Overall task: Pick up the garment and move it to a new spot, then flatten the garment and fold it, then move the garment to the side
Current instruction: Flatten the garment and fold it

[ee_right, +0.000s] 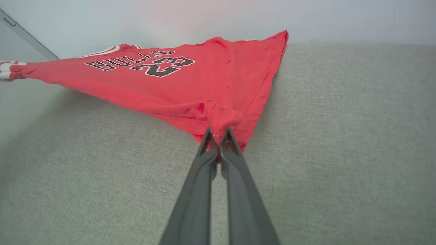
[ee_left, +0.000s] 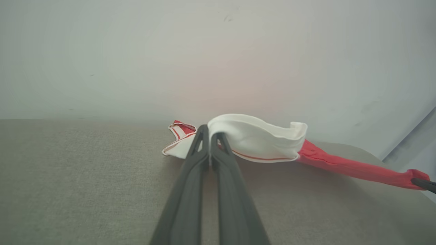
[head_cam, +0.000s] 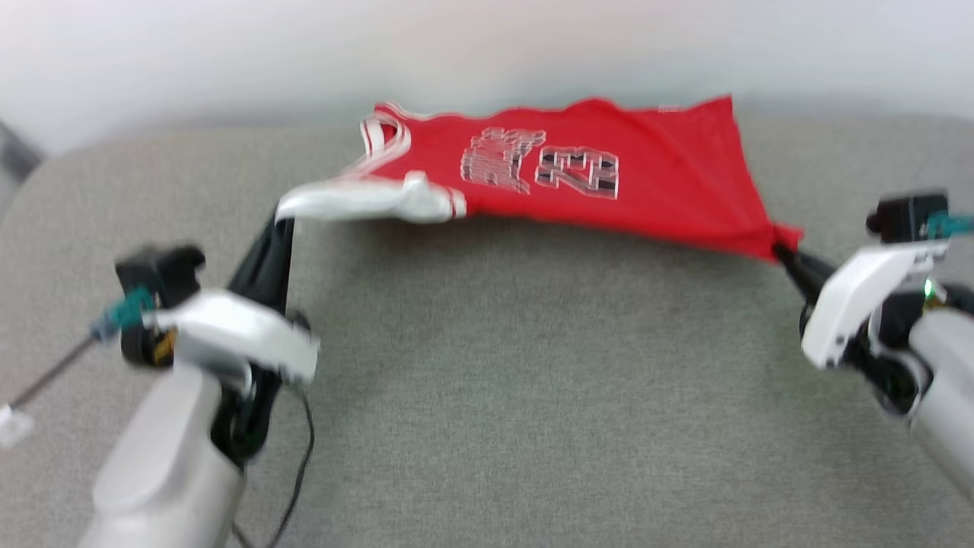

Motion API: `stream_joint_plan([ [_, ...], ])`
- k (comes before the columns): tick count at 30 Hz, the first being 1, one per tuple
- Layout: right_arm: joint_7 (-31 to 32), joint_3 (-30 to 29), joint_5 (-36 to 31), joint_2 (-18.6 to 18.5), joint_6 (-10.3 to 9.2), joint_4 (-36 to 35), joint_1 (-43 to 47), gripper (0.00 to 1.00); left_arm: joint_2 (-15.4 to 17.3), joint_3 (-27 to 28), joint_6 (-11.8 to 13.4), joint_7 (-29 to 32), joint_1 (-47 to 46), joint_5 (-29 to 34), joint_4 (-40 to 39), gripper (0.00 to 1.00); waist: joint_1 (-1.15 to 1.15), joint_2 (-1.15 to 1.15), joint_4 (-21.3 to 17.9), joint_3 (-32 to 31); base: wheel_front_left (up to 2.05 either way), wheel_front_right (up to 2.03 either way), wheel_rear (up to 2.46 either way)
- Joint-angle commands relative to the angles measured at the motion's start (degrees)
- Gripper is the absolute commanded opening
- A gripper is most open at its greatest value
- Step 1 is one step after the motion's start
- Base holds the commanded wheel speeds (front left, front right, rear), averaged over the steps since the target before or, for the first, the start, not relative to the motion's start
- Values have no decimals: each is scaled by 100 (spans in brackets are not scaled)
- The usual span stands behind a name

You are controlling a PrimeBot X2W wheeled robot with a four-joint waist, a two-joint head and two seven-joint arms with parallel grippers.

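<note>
- Head view: the garment (head_cam: 593,175), a red jersey tee with the "23" side up, is strung between both arms over the far part of the grey table (head_cam: 487,396). Its far edge looks to lie by the wall (head_cam: 487,46), and the near edge is lifted, with a shadow under it. The left gripper (head_cam: 283,219) is clamped on the white sleeve (head_cam: 358,199) and the right gripper (head_cam: 780,250) is pinching the red hem corner (head_cam: 787,234). My guess is it's light, limp and not fragile, and it'll sag anywhere it isn't held. Stitched edges like the sleeve, shoulder and hem seem like the best spots to grab. This view's kinda blurry, so take the fine detail with a grain of salt.
- Left wrist view: the two long dark fingers (ee_left: 189,183) are pressed together on the sleeve. It's soft white knit with thin red stripe trim, and it curls into a floppy loop. The red body runs off to the right as a taut, rope-like band toward the other gripper's tip.
- Right wrist view: the jaws are squeezed shut on a bunched wad of red cloth at the corner, and creases fan out from the pinch. The black lettering (ee_right: 136,63) has a white outline and the print looks flat. The table cover is a coarse woven grey, so dragging the shirt across it probably snags a little.
</note>
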Motion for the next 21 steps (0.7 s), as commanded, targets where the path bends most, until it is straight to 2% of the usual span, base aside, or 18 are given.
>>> stream_joint_plan([
  [1, -43, 71, 66, -73, -5, -33, 219, 0, -6, 55, 3, -41, 282, -20, -71, 0, 2, 0, -65, -307, 0, 0, 0],
  [10, -172, 425, 415, -335, -5, -359, 1082, 0, -103, 345, 3, -41, 1526, 21, -421, 0, 2, 0, -114, -720, 0, 0, 0],
  [21, -244, 851, 569, -697, -6, -751, 1605, 0, -306, 540, 3, -41, 2691, 66, -702, 0, 2, 0, -100, -936, 0, 0, 0],
])
